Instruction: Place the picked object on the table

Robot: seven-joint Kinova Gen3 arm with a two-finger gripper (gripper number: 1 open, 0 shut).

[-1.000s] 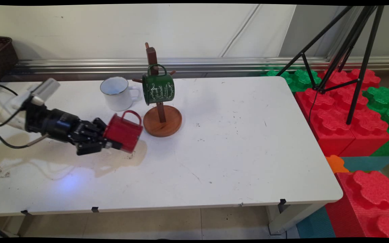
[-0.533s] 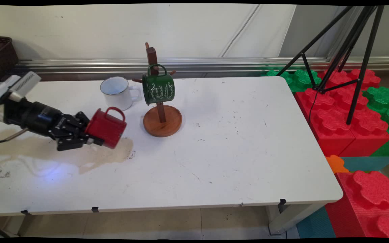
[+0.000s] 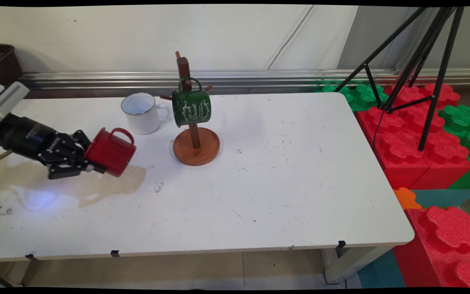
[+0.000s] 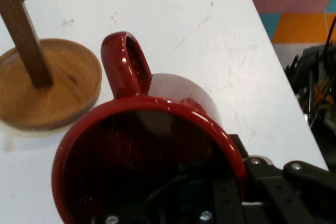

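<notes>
Gripping the rim of a red mug (image 3: 110, 152), the black claw (image 3: 90, 161) is clamped on its wall, one finger inside the mouth and the other outside, as the hand view shows with the mug's open mouth (image 4: 149, 166) filling the lower part of the picture. The mug lies on its side in the grasp, lifted above the white table (image 3: 259, 183), with its handle turned upward and its base pointing away from the claw toward the table's middle. Directly below the claw and the mug a brownish shadow (image 3: 96, 183) spreads over the tabletop.

Just beyond the mug's base stands a wooden mug stand (image 3: 196, 141), its round base resting on the table and its post upright. A green mug (image 3: 191, 107) hangs by its handle from one of the stand's pegs. Next to the stand, on the wall side of the claw, a white mug (image 3: 141, 113) sits upright, apart from the red mug.

Far past the table's other end lie red and green foam blocks (image 3: 418, 134) and a black tripod (image 3: 414, 61).
</notes>
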